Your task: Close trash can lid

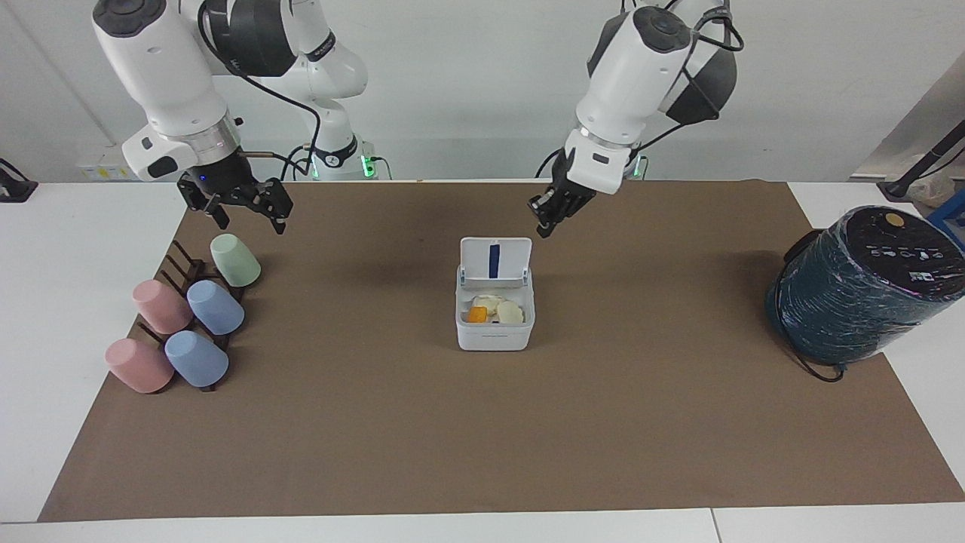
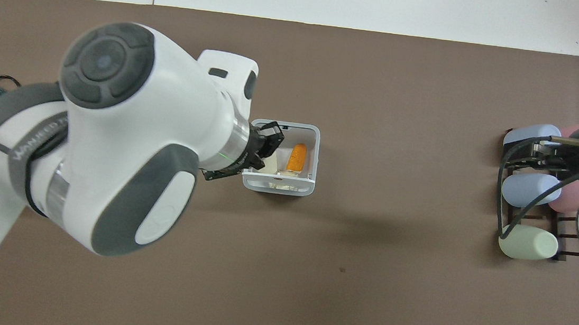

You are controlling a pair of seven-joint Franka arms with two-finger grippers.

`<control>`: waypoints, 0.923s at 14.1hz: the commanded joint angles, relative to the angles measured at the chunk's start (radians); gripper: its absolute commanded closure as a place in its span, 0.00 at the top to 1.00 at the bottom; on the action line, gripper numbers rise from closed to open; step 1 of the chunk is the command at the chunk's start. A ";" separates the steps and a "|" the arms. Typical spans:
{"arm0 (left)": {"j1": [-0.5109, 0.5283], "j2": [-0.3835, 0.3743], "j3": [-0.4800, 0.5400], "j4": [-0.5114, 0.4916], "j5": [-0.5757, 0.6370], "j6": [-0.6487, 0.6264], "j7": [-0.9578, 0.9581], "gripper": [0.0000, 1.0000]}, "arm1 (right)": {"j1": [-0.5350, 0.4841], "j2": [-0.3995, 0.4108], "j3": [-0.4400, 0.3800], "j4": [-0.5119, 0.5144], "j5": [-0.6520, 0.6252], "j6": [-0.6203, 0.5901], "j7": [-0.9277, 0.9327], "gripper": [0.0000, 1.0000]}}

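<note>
The white trash can [image 1: 494, 335] stands at the middle of the brown mat, with its lid [image 1: 495, 259] upright on the hinge side nearer the robots, blue stripe showing. Inside lie an orange piece [image 1: 477, 314] and pale pieces. My left gripper [image 1: 543, 215] hangs shut and empty in the air, higher than the lid's top edge and clear of it. In the overhead view the left gripper [image 2: 270, 135] covers a corner of the trash can [image 2: 277, 187]. My right gripper [image 1: 245, 219] waits open over the cup rack.
A dark rack with pink, blue and green cups [image 1: 215, 307] lies at the right arm's end of the mat. A large dark teal wrapped cylinder [image 1: 859, 290] with a black top stands at the left arm's end. The brown mat [image 1: 482, 437] covers the table.
</note>
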 commanded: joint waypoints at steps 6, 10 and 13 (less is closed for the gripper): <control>-0.104 -0.148 0.012 -0.371 -0.015 0.262 -0.040 0.00 | -0.006 -0.009 0.003 -0.009 -0.003 -0.005 -0.013 1.00; -0.046 -0.081 0.014 -0.371 -0.017 0.491 -0.049 0.00 | -0.008 -0.009 0.003 -0.009 -0.003 -0.005 -0.011 1.00; -0.043 -0.042 0.014 -0.372 -0.017 0.610 -0.063 0.00 | -0.008 -0.009 0.003 -0.009 -0.003 -0.005 -0.013 1.00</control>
